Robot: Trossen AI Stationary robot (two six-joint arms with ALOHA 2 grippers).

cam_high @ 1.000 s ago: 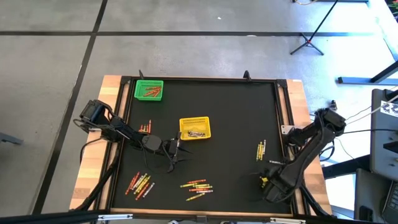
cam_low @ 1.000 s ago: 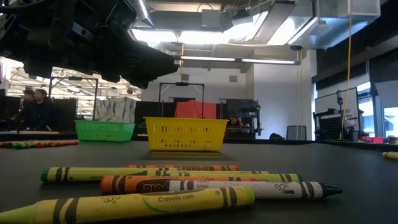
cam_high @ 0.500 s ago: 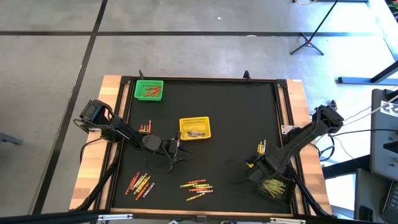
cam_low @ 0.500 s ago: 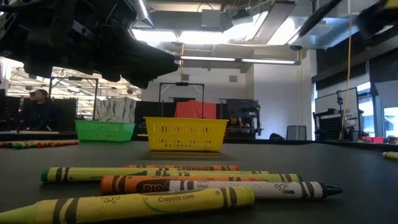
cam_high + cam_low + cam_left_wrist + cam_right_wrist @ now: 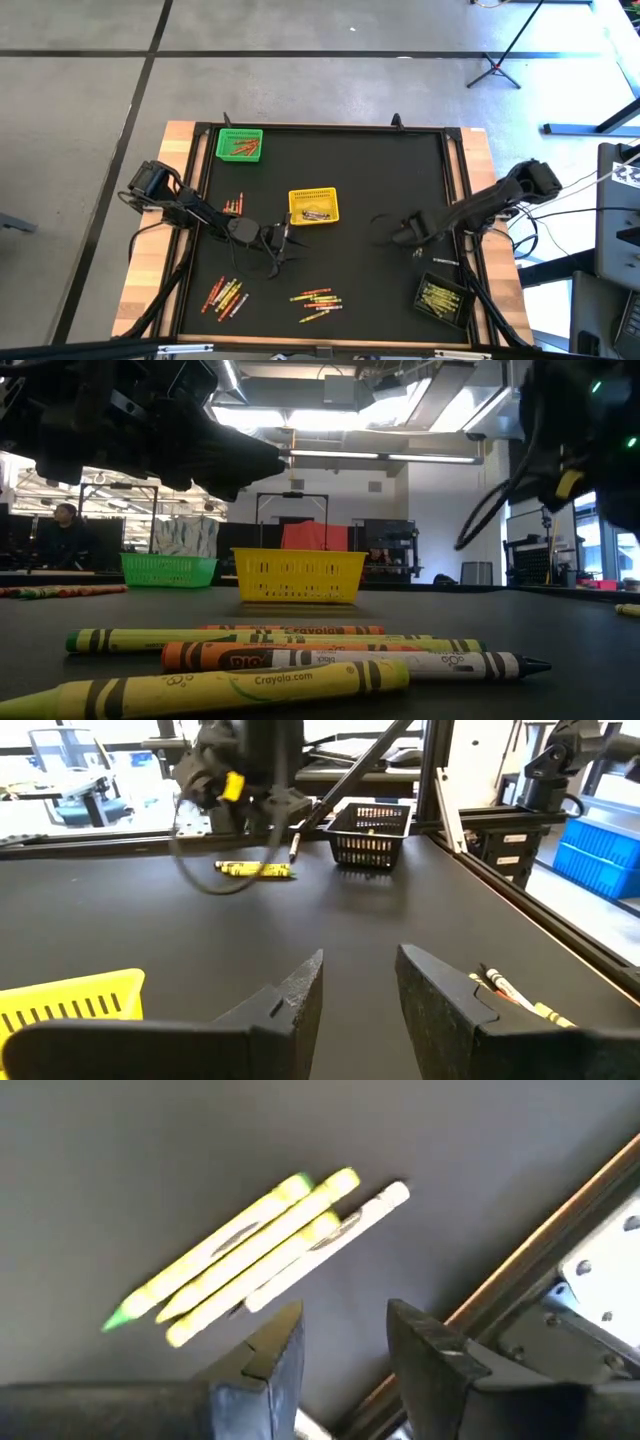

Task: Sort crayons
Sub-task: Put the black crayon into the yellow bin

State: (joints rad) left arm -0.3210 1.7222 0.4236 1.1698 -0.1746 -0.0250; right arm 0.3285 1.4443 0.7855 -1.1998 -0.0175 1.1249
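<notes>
Crayons lie in groups on the black mat: red, orange and yellow ones at the near left (image 5: 226, 295), mixed ones at the near middle (image 5: 316, 300) (image 5: 300, 650), and a few by the left arm (image 5: 233, 205). Three yellowish crayons (image 5: 250, 1250) lie side by side below my right gripper (image 5: 345, 1340), which is open and empty above the mat's right part (image 5: 408, 238). My left gripper (image 5: 285, 245) (image 5: 360, 990) is open and empty, near the yellow basket (image 5: 313, 206).
A green basket (image 5: 240, 145) with red and orange crayons stands at the far left. A black basket (image 5: 441, 298) with yellow crayons stands at the near right corner. A raised rail (image 5: 540, 1250) borders the mat's right edge. The mat's far middle is bare.
My right gripper has swung up from over the black basket at the near right corner, toward the far edge and the left. It now hangs over the yellow crayons by the right rail. The black basket shows uncovered.
</notes>
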